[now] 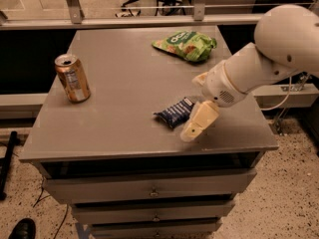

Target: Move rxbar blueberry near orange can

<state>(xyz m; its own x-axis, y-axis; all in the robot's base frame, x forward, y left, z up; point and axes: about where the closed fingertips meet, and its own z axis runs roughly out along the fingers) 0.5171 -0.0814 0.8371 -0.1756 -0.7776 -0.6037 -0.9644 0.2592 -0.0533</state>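
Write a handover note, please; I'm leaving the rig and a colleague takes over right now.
Pincer: low at the table's front right, just beside the rxbar blueberry.
Bar: flat on the table, not lifted.
Orange can: upright near the left edge, far from the bar.
Done: pincer at the bar, nothing more.
Left: grasp the bar, place it by the can.
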